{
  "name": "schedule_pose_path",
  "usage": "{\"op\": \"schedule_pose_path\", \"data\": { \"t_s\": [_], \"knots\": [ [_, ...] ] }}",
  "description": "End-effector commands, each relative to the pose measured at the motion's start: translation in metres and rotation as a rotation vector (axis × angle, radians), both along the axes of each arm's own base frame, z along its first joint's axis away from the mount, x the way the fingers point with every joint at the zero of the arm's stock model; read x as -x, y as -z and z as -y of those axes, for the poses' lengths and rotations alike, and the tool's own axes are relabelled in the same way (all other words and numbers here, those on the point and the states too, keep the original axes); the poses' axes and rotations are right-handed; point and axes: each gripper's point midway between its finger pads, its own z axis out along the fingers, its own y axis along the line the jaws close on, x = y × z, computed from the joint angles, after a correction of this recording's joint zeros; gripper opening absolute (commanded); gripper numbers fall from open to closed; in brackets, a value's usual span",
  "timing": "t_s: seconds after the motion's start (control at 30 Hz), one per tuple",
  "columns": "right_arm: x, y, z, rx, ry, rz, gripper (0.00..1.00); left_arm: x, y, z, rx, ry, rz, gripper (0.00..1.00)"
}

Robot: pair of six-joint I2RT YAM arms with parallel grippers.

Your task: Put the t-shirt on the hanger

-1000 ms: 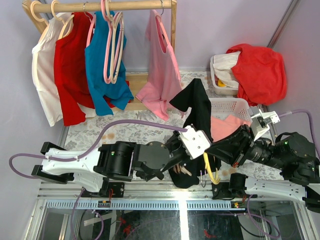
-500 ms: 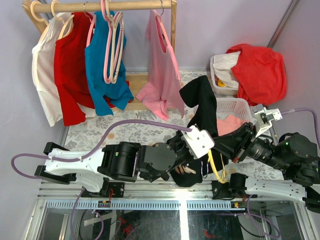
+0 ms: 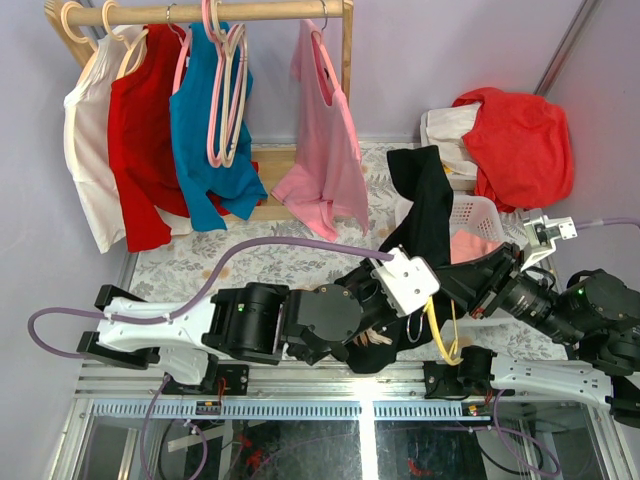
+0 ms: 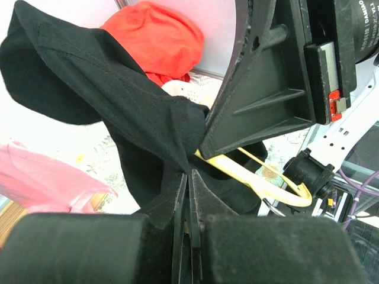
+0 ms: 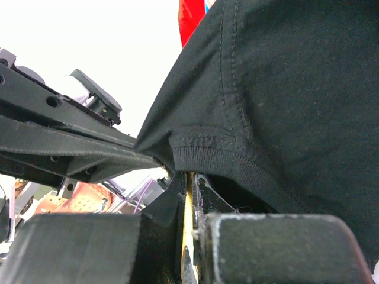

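Note:
The black t-shirt [image 3: 425,215] hangs lifted over the table's right middle, with its top near the white basket. My left gripper [image 3: 432,285] is shut on a fold of its cloth; the left wrist view shows the jaws [image 4: 189,176] pinched on the black t-shirt [image 4: 106,89]. My right gripper [image 3: 462,290] is shut on the yellow hanger [image 3: 442,335], which curves down below the two grippers. The right wrist view shows a yellow sliver of hanger [image 5: 188,204] between the jaws [image 5: 190,177], under the shirt's ribbed collar [image 5: 237,163]. The hanger's arm [image 4: 260,184] goes into the cloth.
A wooden rack at the back holds a teal shirt [image 3: 205,120], a pink shirt [image 3: 325,140], pink hangers [image 3: 228,90], and red and white clothes. A white basket [image 3: 475,212] with pink cloth and a bin under red cloth [image 3: 515,140] stand at the right.
Both grippers have moved slightly right together with the shirt and the hanger. The shirt's top has shifted right, towards the basket. The hanger hangs further right.

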Motion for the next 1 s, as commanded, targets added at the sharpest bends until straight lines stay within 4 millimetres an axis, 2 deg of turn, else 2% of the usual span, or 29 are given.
{"op": "schedule_pose_path", "data": {
  "t_s": [0.0,0.43,0.57,0.67,0.8,0.97],
  "knots": [
    [-0.017,-0.030,0.014,-0.114,0.114,0.028,0.00,0.268,-0.005,-0.032,0.033,0.654,-0.041,0.00],
    [-0.013,-0.053,0.012,-0.147,0.090,0.105,0.00,0.285,0.013,-0.032,0.060,0.722,-0.128,0.01],
    [-0.010,-0.054,0.010,-0.140,0.070,0.121,0.00,0.279,0.016,-0.036,0.068,0.702,-0.149,0.06],
    [-0.006,-0.053,0.009,-0.139,0.047,0.130,0.00,0.270,0.013,-0.041,0.086,0.666,-0.175,0.21],
    [-0.002,-0.051,0.004,-0.128,0.013,0.136,0.00,0.244,0.001,-0.049,0.116,0.555,-0.183,0.31],
    [0.003,-0.043,0.003,-0.107,-0.016,0.133,0.00,0.235,-0.019,-0.056,0.128,0.532,-0.195,0.34]
  ]
}}
